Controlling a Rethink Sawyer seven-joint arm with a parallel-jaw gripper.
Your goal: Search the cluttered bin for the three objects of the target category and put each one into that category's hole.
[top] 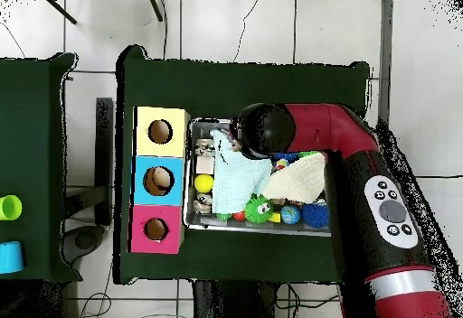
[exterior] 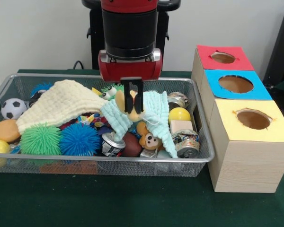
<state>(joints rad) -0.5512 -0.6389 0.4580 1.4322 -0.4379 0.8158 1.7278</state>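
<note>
The wire-mesh bin holds, at left, a soccer ball, a cream cloth and green and blue spiky balls. At centre, the gripper hangs with jaws clamped on the yellow duck, above a mint cloth and the brown monkey. At right, well apart from the duck, the red-topped hole stands farthest back.

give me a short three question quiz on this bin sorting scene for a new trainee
1. True or false: the gripper is down inside the bin.
2. The monkey lies: A) on the red box, B) in the bin beside a can, C) on the table outside.
3. What colour is the box top nearest the front camera?

Key: 1 false; 2 B; 3 yellow.
</note>
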